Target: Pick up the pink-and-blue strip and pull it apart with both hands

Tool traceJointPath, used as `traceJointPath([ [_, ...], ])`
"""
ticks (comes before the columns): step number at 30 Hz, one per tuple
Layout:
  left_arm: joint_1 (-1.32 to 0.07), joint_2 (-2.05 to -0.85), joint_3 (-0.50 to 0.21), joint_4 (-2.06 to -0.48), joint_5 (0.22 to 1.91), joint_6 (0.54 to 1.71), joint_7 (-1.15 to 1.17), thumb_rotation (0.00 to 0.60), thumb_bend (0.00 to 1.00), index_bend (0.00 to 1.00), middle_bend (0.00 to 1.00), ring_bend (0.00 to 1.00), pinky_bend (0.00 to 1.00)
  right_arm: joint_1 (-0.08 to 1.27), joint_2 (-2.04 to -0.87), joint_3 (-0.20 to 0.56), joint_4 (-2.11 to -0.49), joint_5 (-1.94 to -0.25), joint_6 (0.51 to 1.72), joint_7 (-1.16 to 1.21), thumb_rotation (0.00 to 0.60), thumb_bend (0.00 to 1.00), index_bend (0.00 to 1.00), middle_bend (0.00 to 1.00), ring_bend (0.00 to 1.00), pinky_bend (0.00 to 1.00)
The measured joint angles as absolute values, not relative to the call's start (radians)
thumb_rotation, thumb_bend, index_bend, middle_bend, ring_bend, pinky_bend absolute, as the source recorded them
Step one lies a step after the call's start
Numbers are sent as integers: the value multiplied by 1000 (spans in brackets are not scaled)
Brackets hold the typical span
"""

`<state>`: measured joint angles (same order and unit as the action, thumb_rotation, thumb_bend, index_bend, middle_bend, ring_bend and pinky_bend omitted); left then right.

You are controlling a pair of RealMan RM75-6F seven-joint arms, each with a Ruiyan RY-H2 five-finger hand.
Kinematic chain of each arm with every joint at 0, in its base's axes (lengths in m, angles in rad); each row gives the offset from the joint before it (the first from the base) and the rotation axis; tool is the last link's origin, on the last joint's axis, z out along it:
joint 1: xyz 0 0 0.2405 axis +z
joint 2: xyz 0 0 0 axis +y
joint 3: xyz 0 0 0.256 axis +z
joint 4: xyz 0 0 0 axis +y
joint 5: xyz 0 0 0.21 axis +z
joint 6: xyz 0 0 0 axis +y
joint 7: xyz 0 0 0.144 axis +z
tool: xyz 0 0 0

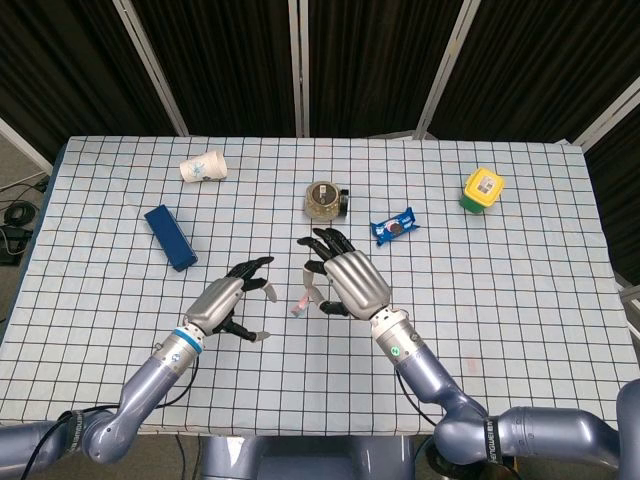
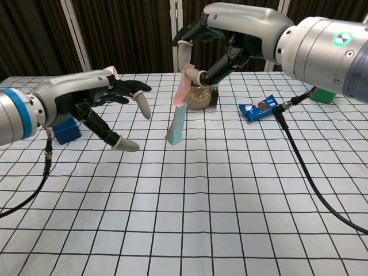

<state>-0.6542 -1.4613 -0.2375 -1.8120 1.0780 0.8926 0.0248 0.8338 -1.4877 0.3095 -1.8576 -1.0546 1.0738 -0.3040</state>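
The pink-and-blue strip [image 2: 178, 115] is pinched at its pink top by the right hand [image 2: 210, 40], hanging above the table [image 1: 500, 300]; at its 9 o'clock, the left hand [image 2: 100, 103] is spread, empty; the jar [image 1: 322, 198], at 12 o'clock, is filled with brownish contents.

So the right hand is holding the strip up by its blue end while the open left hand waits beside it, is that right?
Not quite: the right hand pinches the strip by its pink end; the blue end hangs free, as the chest view shows. The left hand is open beside it.
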Motion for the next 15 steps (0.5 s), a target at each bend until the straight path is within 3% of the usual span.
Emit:
traceJointPath([
  [9, -712, -1538, -247, -1785, 984, 899, 83, 600, 110, 450, 0, 0, 0, 845, -1509, 309, -1860, -1041, 1082, -317, 600, 447, 720, 143, 0, 0],
  [15, -733, -1557, -260, -1779, 918, 898, 92, 600, 232, 460, 0, 0, 0, 846, -1516, 308, -1864, -1041, 1090, -317, 600, 448, 720, 136, 0, 0],
])
